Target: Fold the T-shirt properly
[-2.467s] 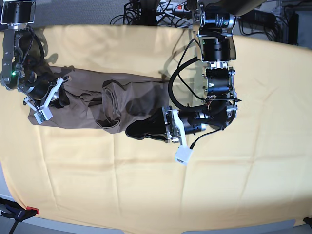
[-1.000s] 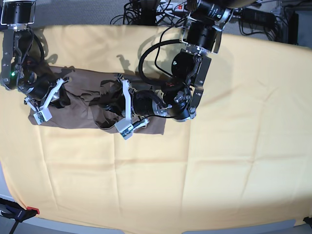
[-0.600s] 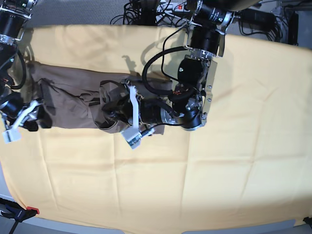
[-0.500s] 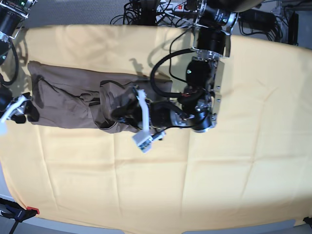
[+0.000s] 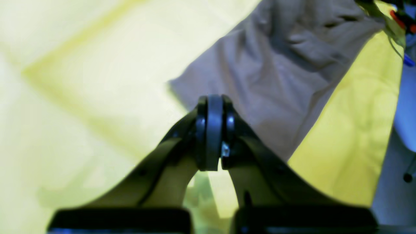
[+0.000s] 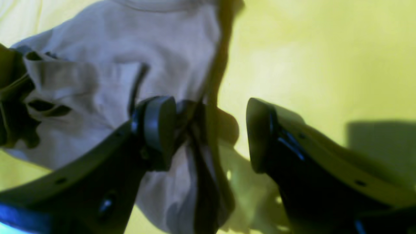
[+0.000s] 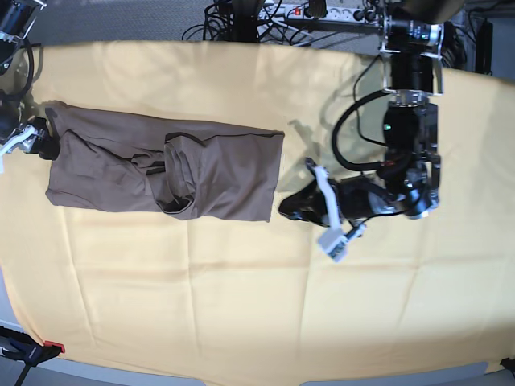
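Observation:
The taupe T-shirt lies as a long folded strip on the left half of the yellow cloth, with a bunched sleeve fold near its middle. My left gripper is shut and empty, just off the shirt's right edge. In the left wrist view its tips press together with the shirt lying beyond them. My right gripper is at the shirt's left edge. In the right wrist view it stands open, and a dark fold of the shirt lies between the jaws.
Cables and a power strip lie behind the table's back edge. A clamp sits at the front left corner. The left arm's column stands over the right half of the cloth.
My left gripper has pulled back right from over the shirt, off its edge; the shirt's right part now lies flat. My right gripper has moved up along the shirt's left edge.

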You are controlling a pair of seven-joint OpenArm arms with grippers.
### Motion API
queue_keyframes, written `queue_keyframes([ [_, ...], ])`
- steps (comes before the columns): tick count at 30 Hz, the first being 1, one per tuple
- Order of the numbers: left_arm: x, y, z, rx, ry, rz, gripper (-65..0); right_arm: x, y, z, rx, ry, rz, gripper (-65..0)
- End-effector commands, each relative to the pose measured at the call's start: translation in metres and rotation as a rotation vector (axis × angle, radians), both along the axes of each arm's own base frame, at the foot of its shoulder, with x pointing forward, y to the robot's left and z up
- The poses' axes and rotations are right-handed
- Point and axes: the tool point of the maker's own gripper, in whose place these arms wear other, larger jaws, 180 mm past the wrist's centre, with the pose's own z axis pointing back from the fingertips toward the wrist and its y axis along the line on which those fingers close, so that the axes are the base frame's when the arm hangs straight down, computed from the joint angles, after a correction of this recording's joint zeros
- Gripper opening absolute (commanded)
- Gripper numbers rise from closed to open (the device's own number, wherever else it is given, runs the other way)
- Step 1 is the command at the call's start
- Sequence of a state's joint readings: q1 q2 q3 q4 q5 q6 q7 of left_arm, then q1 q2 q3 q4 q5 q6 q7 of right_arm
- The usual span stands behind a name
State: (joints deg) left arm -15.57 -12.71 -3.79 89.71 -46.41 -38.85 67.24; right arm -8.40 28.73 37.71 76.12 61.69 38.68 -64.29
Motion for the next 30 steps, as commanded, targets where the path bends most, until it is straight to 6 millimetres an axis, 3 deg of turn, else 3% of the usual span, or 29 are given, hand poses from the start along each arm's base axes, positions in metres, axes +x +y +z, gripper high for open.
queue_keyframes([
  [1,0.008,0.002,0.022,-0.042,-0.056,0.000,-65.0,0.008,-0.003,0.015,0.011,-0.049,0.015,-28.1],
  [8,0.010,0.029,0.022,0.003,-0.059,0.026,-65.0,-0.001,0.039,-0.008,0.122,0.041,0.133,-28.1],
  [11,0.010,0.038,0.021,0.028,-0.059,0.032,-65.0,0.002,0.044,-0.009,0.127,0.033,0.142,-28.2],
  [14,0.010,0.039,0.021,0.029,-0.060,0.033,-65.0,0.009,0.041,-0.004,0.126,-0.010,0.118,-33.3],
  [18,0.010,0.039,0.021,0.029,-0.060,0.033,-65.0,0.015,0.038,0.001,0.130,-0.049,0.098,-63.1],
  [23,0.010,0.039,0.021,0.030,-0.060,0.033,-65.0,0.020,0.035,0.005,0.115,-0.057,0.098,-65.0],
  [30,0.011,0.047,0.019,0.059,-0.060,0.041,-65.0,0.034,-0.009,0.025,-0.032,-0.080,0.041,-65.0],
])
